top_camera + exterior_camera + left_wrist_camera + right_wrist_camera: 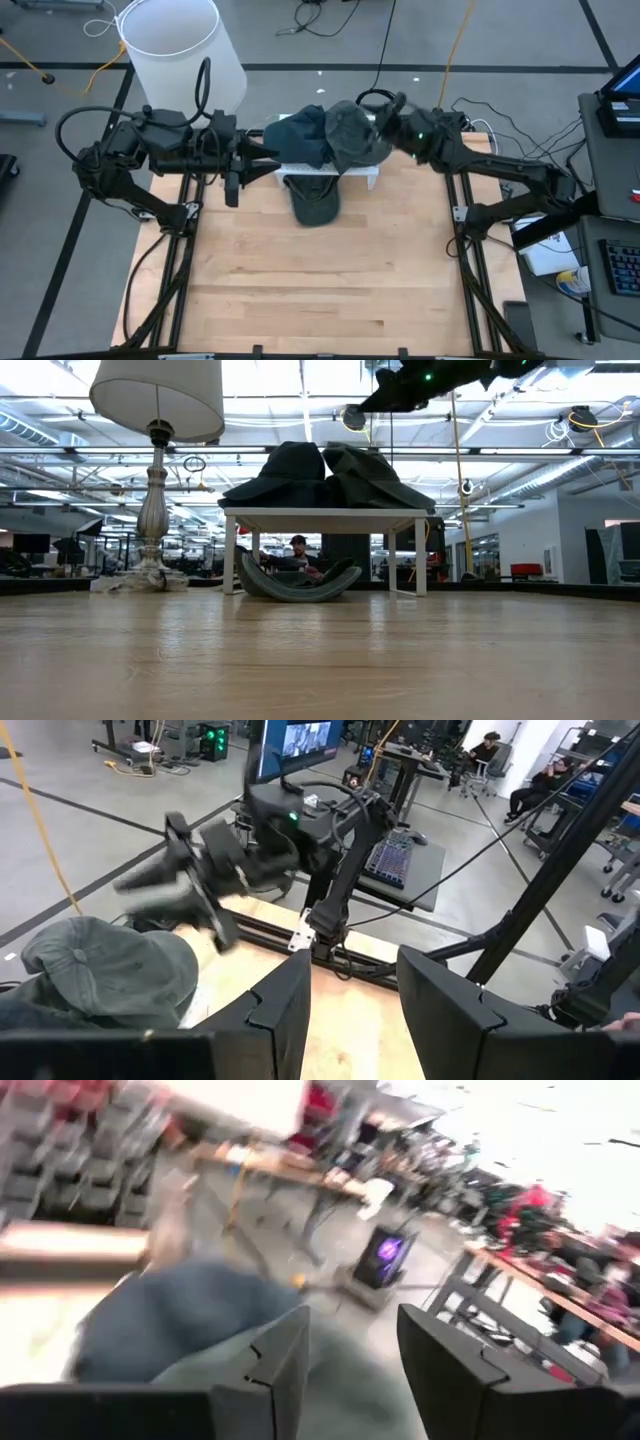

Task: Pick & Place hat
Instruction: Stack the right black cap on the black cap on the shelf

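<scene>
Hats sit stacked on the small white shelf [372, 176]: a grey-green fabric cap [355, 135] just below the right gripper [393, 104], whose fingers stand apart and empty, probably just released. Left gripper [262, 165] waits open beside the dark blue hat [300, 138].

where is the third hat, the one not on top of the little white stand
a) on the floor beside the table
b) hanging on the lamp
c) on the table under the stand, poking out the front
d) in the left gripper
c: two hats sit piled on the white stand, and the third hat lies on the table beneath it, between its legs.
</scene>
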Controlling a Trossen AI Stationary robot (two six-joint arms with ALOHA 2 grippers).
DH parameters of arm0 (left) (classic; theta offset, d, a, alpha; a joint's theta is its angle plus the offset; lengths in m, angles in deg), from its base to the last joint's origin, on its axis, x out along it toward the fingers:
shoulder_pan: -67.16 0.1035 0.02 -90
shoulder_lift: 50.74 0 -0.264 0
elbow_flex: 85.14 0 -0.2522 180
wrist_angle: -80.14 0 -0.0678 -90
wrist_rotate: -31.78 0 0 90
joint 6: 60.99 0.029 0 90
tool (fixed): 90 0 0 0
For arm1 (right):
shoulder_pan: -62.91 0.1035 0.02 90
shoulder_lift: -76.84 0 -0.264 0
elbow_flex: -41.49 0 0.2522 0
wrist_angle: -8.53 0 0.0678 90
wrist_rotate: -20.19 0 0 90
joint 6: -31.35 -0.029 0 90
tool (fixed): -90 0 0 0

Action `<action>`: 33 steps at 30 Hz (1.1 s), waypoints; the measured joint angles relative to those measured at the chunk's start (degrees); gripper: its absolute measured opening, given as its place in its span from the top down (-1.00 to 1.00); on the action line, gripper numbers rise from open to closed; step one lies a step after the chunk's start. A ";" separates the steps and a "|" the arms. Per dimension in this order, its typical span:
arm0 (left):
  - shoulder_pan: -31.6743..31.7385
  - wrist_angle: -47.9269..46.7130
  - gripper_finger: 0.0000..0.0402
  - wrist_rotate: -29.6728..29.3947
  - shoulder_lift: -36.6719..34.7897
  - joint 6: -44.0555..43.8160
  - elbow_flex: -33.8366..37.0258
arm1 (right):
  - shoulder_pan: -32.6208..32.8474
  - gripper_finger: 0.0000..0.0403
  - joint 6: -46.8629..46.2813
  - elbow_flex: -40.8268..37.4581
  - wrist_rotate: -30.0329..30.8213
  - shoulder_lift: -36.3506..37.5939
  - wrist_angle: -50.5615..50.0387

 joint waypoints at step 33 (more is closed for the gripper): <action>0.00 0.01 0.24 -0.08 0.00 -0.03 0.00 | -10.42 0.45 -15.67 -0.07 -13.97 -16.00 13.66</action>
